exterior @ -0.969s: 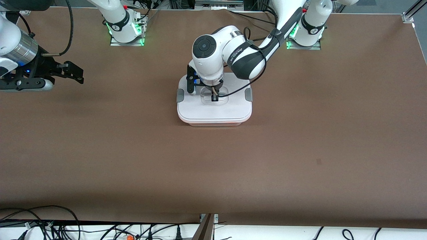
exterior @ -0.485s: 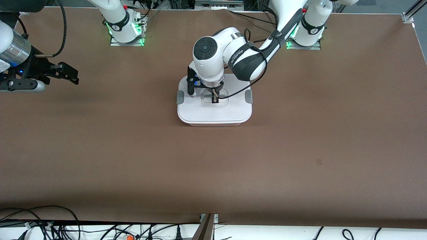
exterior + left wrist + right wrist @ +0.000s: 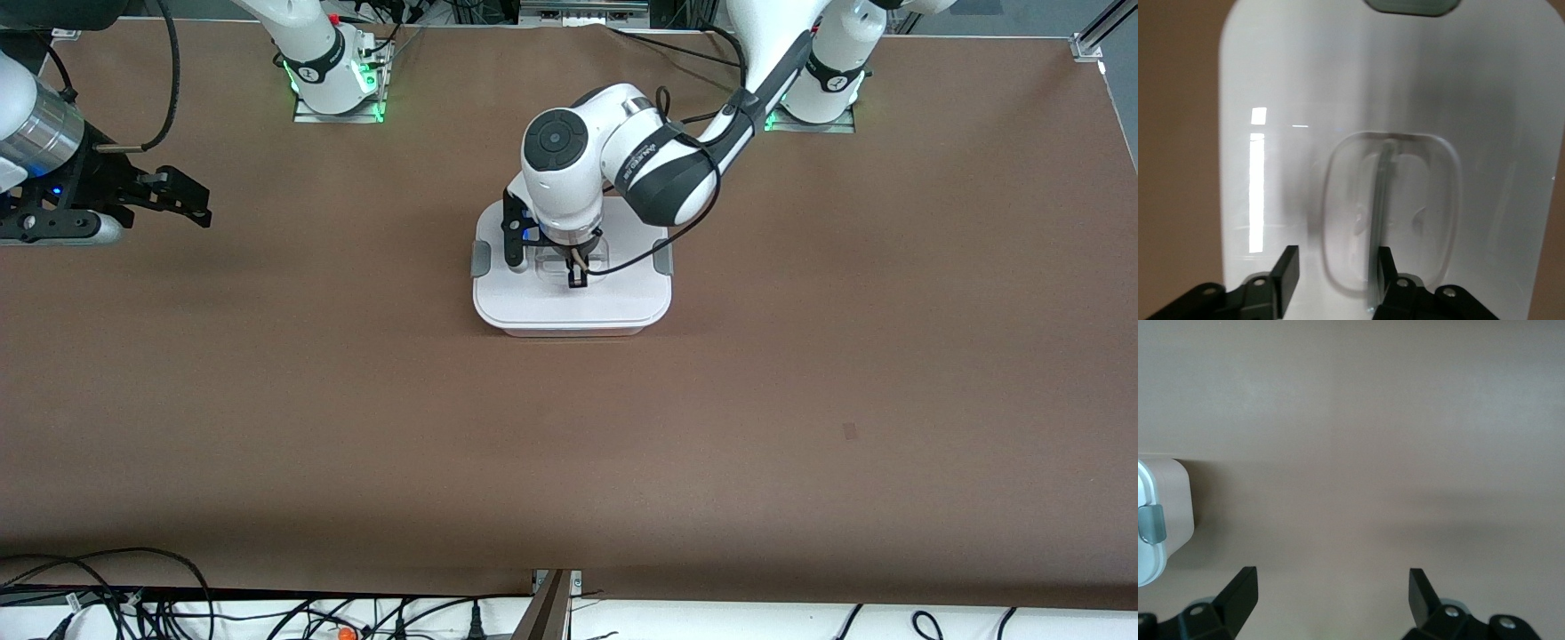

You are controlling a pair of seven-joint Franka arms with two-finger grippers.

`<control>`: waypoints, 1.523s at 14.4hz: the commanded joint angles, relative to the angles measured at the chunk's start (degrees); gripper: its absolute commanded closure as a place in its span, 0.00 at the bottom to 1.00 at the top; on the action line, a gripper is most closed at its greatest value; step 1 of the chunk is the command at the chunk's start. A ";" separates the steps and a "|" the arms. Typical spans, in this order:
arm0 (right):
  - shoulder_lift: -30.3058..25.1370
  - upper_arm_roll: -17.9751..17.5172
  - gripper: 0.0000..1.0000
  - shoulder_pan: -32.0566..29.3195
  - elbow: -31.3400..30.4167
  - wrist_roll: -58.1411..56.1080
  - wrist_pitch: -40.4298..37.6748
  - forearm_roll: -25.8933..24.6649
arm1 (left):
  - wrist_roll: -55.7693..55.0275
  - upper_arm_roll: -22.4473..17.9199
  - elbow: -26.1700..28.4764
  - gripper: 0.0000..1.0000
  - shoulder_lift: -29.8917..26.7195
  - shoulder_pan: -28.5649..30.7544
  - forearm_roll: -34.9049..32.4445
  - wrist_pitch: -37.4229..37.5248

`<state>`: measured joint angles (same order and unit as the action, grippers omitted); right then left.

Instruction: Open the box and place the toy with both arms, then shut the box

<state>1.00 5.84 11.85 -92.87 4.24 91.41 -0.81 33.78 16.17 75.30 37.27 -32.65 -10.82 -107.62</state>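
Front view shows the box [image 3: 571,302] mid-tabletop [image 3: 800,400], lid [image 3: 1338,133] seated; the left pincer [image 3: 577,271] sits released over its recessed handle [image 3: 1386,200]; smooth, stiff, light plastic, probably best gripped by that rib; the right pincer [image 3: 1331,590] waits spread wide beside the box.

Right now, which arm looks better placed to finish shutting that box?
The left: its claw hangs open right over the lid's handle on the box. The right claw waits open over bare table near its own end.
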 commanded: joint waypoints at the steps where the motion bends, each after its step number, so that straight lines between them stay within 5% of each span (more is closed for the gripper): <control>1: 0.50 0.04 0.00 0.19 1.02 0.16 -0.97 0.20 | -0.55 0.61 -4.53 0.00 -0.09 3.81 0.97 4.86; 10: 1.73 0.13 0.00 0.11 0.67 0.60 0.00 0.20 | 0.32 0.09 -6.04 0.00 -2.46 15.94 0.19 9.88; 15: 1.03 0.48 0.00 0.02 0.85 0.60 -1.14 0.20 | 0.24 -12.55 -4.55 0.00 -12.47 18.05 1.94 9.71; 22: 0.85 1.01 0.00 0.02 1.02 0.42 -0.45 -0.15 | -6.86 -18.55 0.97 0.00 -22.32 24.81 8.96 11.02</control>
<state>1.92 6.88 11.96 -92.40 4.25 89.98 -0.82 31.25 -2.35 70.73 20.00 -9.39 -4.10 -97.25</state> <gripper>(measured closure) 0.000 0.000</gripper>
